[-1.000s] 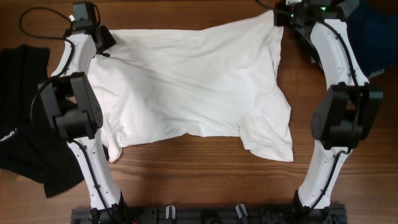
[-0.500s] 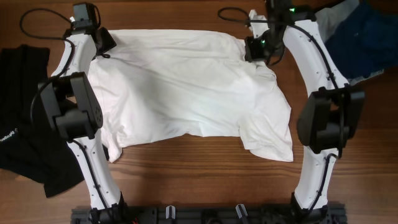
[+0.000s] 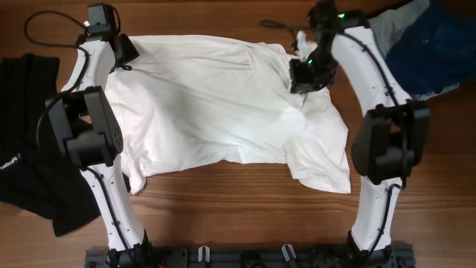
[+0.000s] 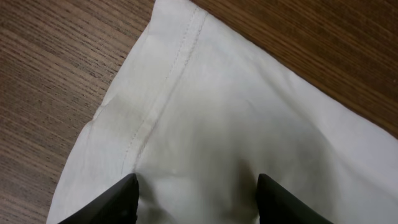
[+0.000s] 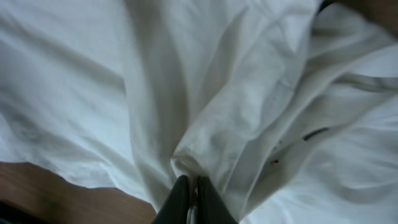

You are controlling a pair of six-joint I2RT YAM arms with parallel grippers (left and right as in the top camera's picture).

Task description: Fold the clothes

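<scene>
- The white T-shirt [image 3: 223,104] lies spread over the middle of the wooden table [image 3: 223,223]. It is mostly flat, with wrinkles and a bunched ridge towards its 2 o'clock corner.
- The left gripper [image 3: 123,48] sits at the shirt's 10 o'clock corner. In the left wrist view its jaws stand well apart over a flat, stitched hem corner of the shirt [image 4: 236,124], with nothing pinched between them.
- The right gripper [image 3: 305,74] is over the shirt at about 2 o'clock. In the right wrist view its fingers [image 5: 180,193] are closed together on a gathered fold of the white cloth [image 5: 236,112], which rises in creases around the grip.
- A black garment [image 3: 33,149] lies at the table's 9 o'clock edge, beside the shirt and partly under the left arm.
- A dark blue garment [image 3: 439,48] and a pale grey-blue one [image 3: 387,26] are heaped at 1 o'clock, apart from the shirt.
</scene>
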